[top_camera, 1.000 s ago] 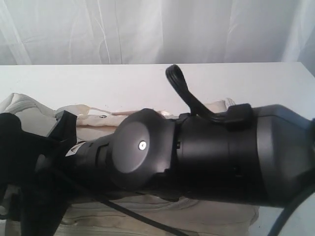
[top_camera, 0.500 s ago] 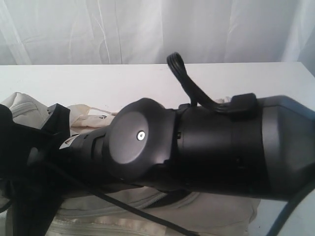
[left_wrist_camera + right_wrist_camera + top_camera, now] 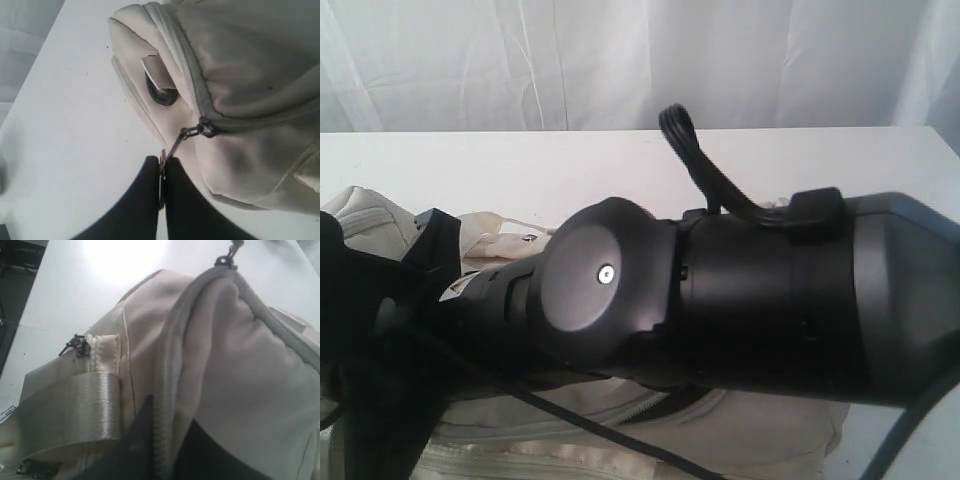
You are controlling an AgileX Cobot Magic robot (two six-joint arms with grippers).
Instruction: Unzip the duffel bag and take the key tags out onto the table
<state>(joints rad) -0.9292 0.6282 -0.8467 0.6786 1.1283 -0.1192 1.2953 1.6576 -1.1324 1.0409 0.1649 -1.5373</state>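
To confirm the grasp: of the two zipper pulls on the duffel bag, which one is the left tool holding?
The pull on the duffel bag's long grey zipper track, pinched by the left tool. The other pull, beside the webbing strap, lies untouched.

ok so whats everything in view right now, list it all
duffel bag: one, cream-white, lying on the table
table: one, white, under the bag
curtain: one, white, behind the table
main zipper track: one, grey, over the bag's top
zipper pulls: two, dark metal, one at the track's end, one beside the webbing strap
D-ring: one, black, on the bag's end
webbing strap: one, pale, on the bag's side
left gripper: one, black, shut on the main track's zipper pull
right gripper: one, black, shut on the main zipper track
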